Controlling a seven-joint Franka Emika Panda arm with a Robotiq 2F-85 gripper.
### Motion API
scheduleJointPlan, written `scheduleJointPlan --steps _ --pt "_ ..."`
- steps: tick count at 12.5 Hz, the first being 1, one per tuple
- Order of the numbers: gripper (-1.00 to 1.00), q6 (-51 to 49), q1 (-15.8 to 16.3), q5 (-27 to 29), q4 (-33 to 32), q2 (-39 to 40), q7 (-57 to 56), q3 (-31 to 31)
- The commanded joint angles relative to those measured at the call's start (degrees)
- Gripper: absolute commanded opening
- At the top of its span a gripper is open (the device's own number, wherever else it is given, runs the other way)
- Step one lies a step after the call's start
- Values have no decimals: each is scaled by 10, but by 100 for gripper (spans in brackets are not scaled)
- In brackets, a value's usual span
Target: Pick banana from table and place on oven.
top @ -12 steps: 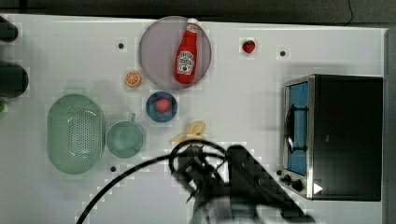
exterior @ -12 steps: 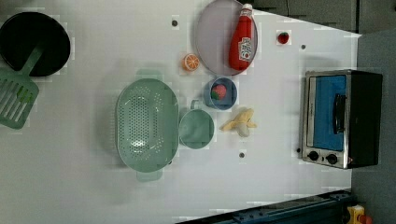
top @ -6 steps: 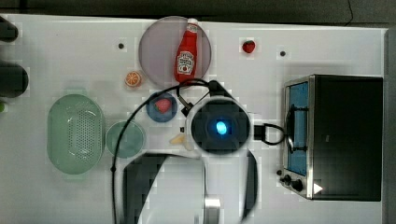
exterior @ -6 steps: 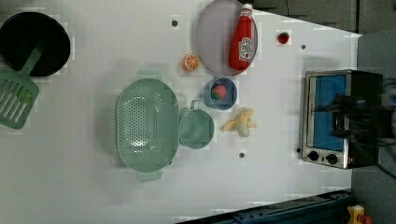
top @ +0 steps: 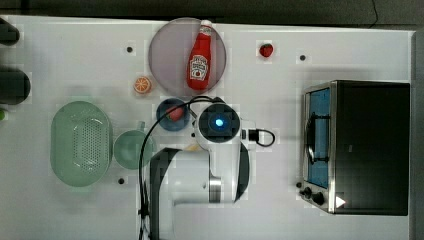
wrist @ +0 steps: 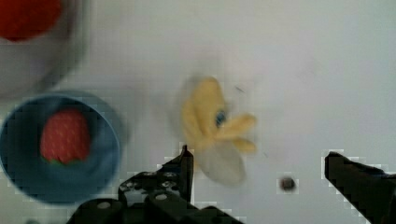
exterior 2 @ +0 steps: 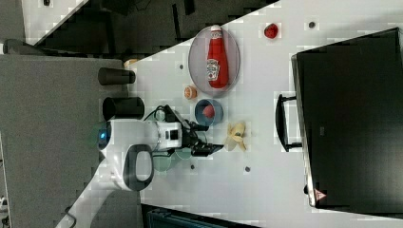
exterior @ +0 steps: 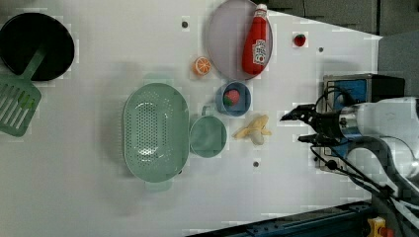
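Spreading across most of each view, the white tabletop (top: 300,30) carries a scatter of kitchen toys and a few small dark holes, with dark floor or wall beyond its far edge in the top view.

The banana (exterior: 253,130), pale yellow and partly peeled, lies flat on the tabletop near its middle, just beside a blue bowl (exterior: 242,105) that holds a strawberry (exterior: 230,97). In the wrist view the banana (wrist: 212,128) lies between the two black fingers (wrist: 180,172), untouched.

The gripper (exterior: 305,127) hangs over the tabletop, its jaws spread wide and holding nothing; in the left view it sits between the banana and the oven (exterior: 356,89). In the right view the gripper (exterior 2: 209,138) points toward the banana (exterior 2: 236,136) from just beside it.

The oven (top: 367,147), black with a silver front and bluish glass door, stands at the top view's right end of the tabletop, well apart from the banana.

A ketchup bottle (top: 201,57) lies on a grey plate (top: 165,60) near the far edge in the top view, with an orange slice (top: 142,85) just beside the plate and a second strawberry (top: 266,50) farther to the top view's right.

A green colander (exterior: 155,131) and a green cup (exterior: 208,136) sit side by side. A black pan (exterior: 37,44) and a green spatula (exterior: 17,103) lie at the left view's left edge.
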Motion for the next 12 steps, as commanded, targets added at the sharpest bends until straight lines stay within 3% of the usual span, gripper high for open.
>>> scheduleJointPlan --steps 1,9,10,12 --pt "100 58 -6 -4 -13 25 -3 9" --pt "100 189 -6 -4 -36 140 -3 36" --pt "93 190 -6 -4 -39 143 -2 36" --pt "43 196 -6 -4 -41 145 -2 36"
